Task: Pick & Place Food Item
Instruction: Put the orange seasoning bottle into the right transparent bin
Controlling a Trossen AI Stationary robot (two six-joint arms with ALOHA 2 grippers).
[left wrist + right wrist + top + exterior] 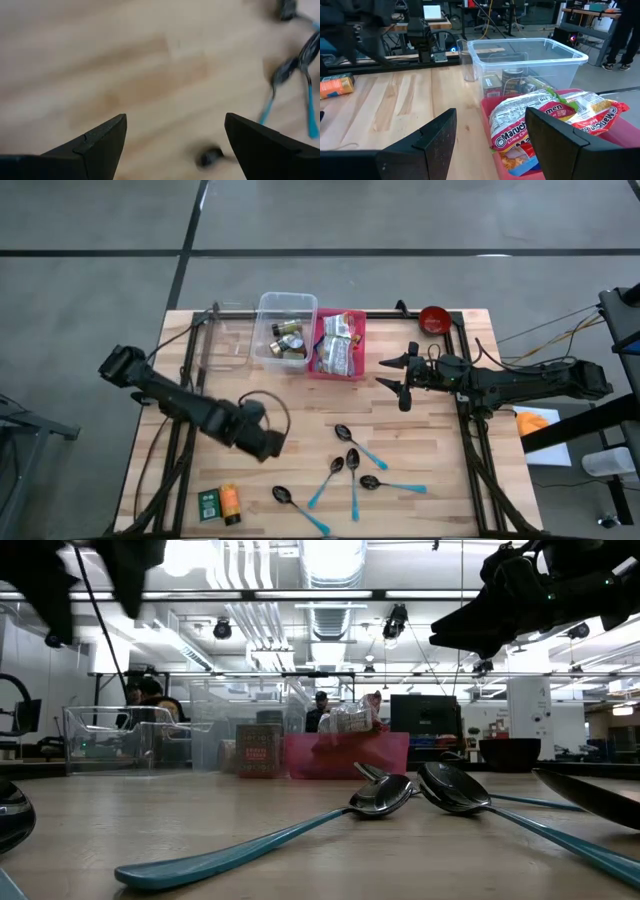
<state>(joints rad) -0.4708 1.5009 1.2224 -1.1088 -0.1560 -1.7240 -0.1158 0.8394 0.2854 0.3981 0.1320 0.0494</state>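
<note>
My right gripper (397,377) hangs in the air just beside the pink bin (338,370), on the side away from the clear tub (285,330), fingers spread apart and nothing between them. Through my right wrist camera I am looking past those two dark fingers (435,145) straight into the pink bin (620,145), where the ramen packets (547,120) lie piled up, red and white wrappers, one leaning over the bin's near wall. The clear tub (527,57) stands touching the pink bin on its far side, and it holds a few cans and small boxes (I cannot read their labels). My left gripper (268,442) is well away from the pink bin, well up over bare wood toward the front of the table (440,470), also spread wide and holding nothing; its camera shows blurred planks and a dark spoon bowl between the fingers (100,145) and more spoons toward the right edge. Five teal-handled spoons (353,470) lie scattered in front of the pink bin, bowls dark, handles pointing every which way. A small green box and an orange can (231,502) lie side by side near the front left corner, far from the pink bin. A red bowl (434,319) stands at the back edge, near the pink bin's right.
</note>
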